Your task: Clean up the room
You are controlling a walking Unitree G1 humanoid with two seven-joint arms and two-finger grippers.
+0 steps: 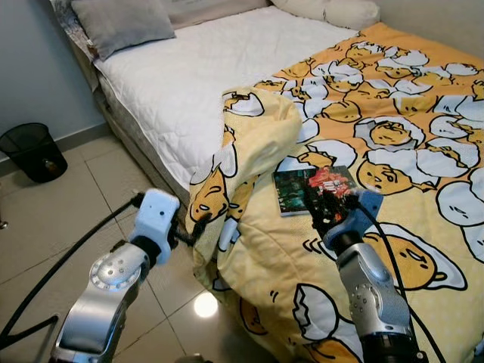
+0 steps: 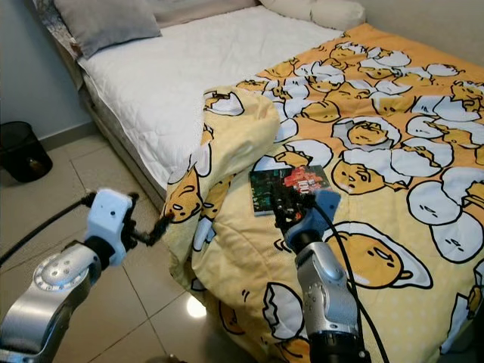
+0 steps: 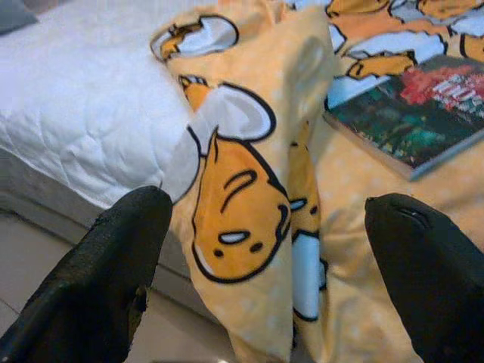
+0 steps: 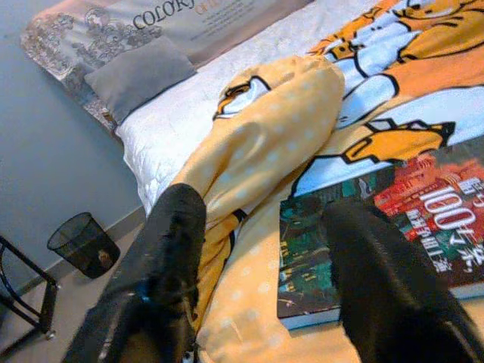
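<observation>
Both grippers were spread wide: the right gripper [image 1: 327, 198] hovered over the book [image 1: 314, 190] lying on the yellow duvet [image 1: 393, 136] (probably to lift it); the left gripper [image 1: 198, 227] faced the duvet's hanging fold.

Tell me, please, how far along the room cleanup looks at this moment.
Little looks done yet. The yellow egg-print duvet lies bunched, its folded-over corner hanging off the bed's edge and leaving the white mattress bare. In hand: the right tool hovers open over the book lying on the duvet, and the left tool is open beside the hanging corner. Left: remove the book, spread the duvet.
</observation>
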